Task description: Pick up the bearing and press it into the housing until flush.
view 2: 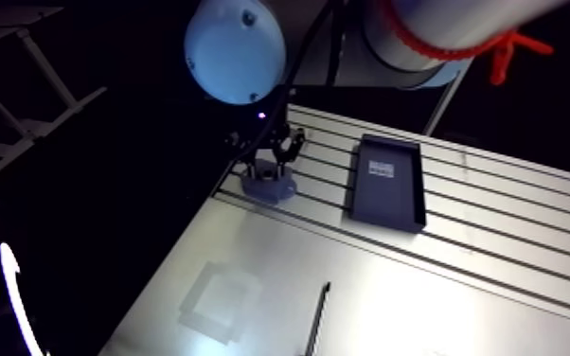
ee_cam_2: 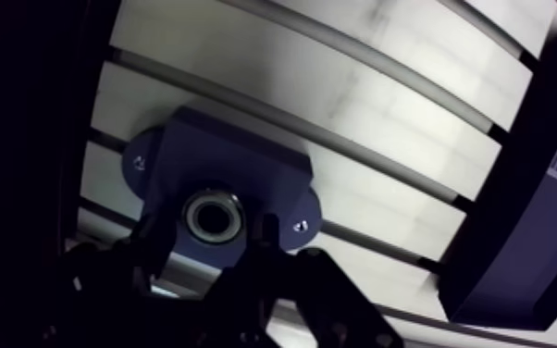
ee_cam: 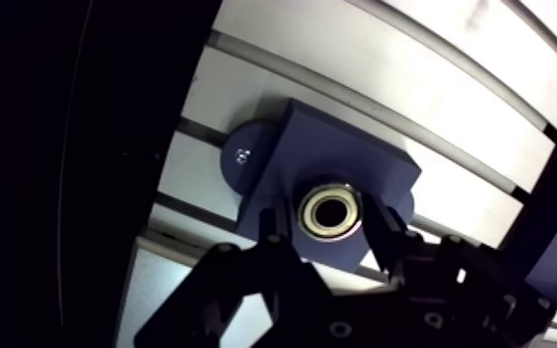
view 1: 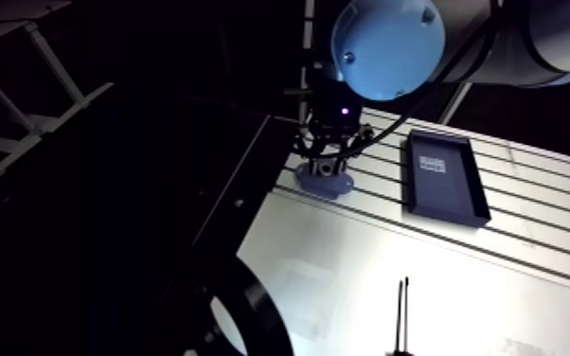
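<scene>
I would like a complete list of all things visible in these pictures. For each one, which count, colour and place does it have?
housing: 1, blue, on the table near its edge, directly under the tool
bearing: 1, silver with a pale inner ring, sitting in the housing's bore
tray: 1, dark blue, on the table beside the housing
label: 1, white, inside the tray
thin rod: 1, black, on the table apart from the tray; what it is cannot be told
table: 1, pale grey, slotted
tool: 1, black, open, one finger on each side of the bearing
joint cap: 1, light blue, on the arm above the housing
</scene>
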Controlling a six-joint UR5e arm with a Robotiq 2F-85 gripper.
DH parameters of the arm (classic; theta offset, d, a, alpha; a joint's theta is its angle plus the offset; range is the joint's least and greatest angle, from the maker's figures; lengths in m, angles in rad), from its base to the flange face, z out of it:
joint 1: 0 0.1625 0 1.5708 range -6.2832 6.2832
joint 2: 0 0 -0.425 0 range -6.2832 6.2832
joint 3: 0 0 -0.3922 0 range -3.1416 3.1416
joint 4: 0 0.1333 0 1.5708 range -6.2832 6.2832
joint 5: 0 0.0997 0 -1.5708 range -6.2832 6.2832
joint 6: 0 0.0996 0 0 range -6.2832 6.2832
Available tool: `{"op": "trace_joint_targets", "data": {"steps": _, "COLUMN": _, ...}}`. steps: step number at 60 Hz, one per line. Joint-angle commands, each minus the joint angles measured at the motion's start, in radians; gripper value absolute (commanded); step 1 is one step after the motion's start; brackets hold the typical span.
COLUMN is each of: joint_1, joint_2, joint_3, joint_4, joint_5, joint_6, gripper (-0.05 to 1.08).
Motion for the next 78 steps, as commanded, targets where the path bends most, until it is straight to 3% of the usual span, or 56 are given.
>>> {"op": "trace_joint_targets", "data": {"steps": 1, "joint_1": 0.002, "joint_2": -0.003, "joint_3": 0.002, "joint_4": -0.002, "joint_5": 0.002, "joint_6": -0.008, "gripper": 0.0}}
{"op": "trace_joint_targets", "data": {"steps": 25, "joint_1": -0.003, "joint_2": -0.014, "joint_3": -0.028, "joint_4": 0.006, "joint_5": -0.001, "joint_6": 0.005, "gripper": 0.0}}
{"op": "trace_joint_targets", "data": {"steps": 38, "joint_1": -0.004, "joint_2": -0.016, "joint_3": -0.112, "joint_4": 0.135, "joint_5": -0.006, "joint_6": 0.074, "gripper": 0.02}}
{"op": "trace_joint_targets", "data": {"steps": 42, "joint_1": -0.004, "joint_2": -0.011, "joint_3": -0.132, "joint_4": 0.171, "joint_5": -0.011, "joint_6": 0.107, "gripper": 0.15}}
{"op": "trace_joint_targets", "data": {"steps": 43, "joint_1": -0.005, "joint_2": -0.011, "joint_3": -0.137, "joint_4": 0.181, "joint_5": -0.014, "joint_6": 0.118, "gripper": 0.29}}
{"op": "trace_joint_targets", "data": {"steps": 44, "joint_1": -0.005, "joint_2": -0.011, "joint_3": -0.137, "joint_4": 0.181, "joint_5": -0.014, "joint_6": 0.118, "gripper": 0.29}}
{"op": "trace_joint_targets", "data": {"steps": 45, "joint_1": -0.006, "joint_2": -0.01, "joint_3": -0.14, "joint_4": 0.187, "joint_5": -0.017, "joint_6": 0.129, "gripper": 0.45}}
{"op": "trace_joint_targets", "data": {"steps": 46, "joint_1": -0.006, "joint_2": -0.01, "joint_3": -0.14, "joint_4": 0.187, "joint_5": -0.017, "joint_6": 0.129, "gripper": 0.45}}
{"op": "trace_joint_targets", "data": {"steps": 48, "joint_1": -0.007, "joint_2": -0.011, "joint_3": -0.145, "joint_4": 0.195, "joint_5": -0.033, "joint_6": 0.155, "gripper": 0.73}}
{"op": "trace_joint_targets", "data": {"steps": 49, "joint_1": -0.007, "joint_2": -0.011, "joint_3": -0.145, "joint_4": 0.195, "joint_5": -0.033, "joint_6": 0.155, "gripper": 0.73}}
{"op": "trace_joint_targets", "data": {"steps": 50, "joint_1": -0.007, "joint_2": -0.011, "joint_3": -0.144, "joint_4": 0.194, "joint_5": -0.045, "joint_6": 0.163, "gripper": 0.81}}
{"op": "trace_joint_targets", "data": {"steps": 52, "joint_1": -0.006, "joint_2": -0.011, "joint_3": -0.143, "joint_4": 0.194, "joint_5": -0.053, "joint_6": 0.167, "gripper": 0.87}}
{"op": "trace_joint_targets", "data": {"steps": 62, "joint_1": -0.006, "joint_2": -0.005, "joint_3": -0.144, "joint_4": 0.193, "joint_5": -0.061, "joint_6": 0.188, "gripper": 1.02}}
{"op": "trace_joint_targets", "data": {"steps": 63, "joint_1": -0.006, "joint_2": -0.002, "joint_3": -0.144, "joint_4": 0.193, "joint_5": -0.053, "joint_6": 0.189, "gripper": 1.04}}
{"op": "trace_joint_targets", "data": {"steps": 73, "joint_1": -0.007, "joint_2": 0.009, "joint_3": -0.141, "joint_4": 0.193, "joint_5": -0.036, "joint_6": 0.234, "gripper": 1.08}}
{"op": "trace_joint_targets", "data": {"steps": 78, "joint_1": -0.007, "joint_2": 0.009, "joint_3": -0.137, "joint_4": 0.191, "joint_5": -0.035, "joint_6": 0.243, "gripper": 1.08}}
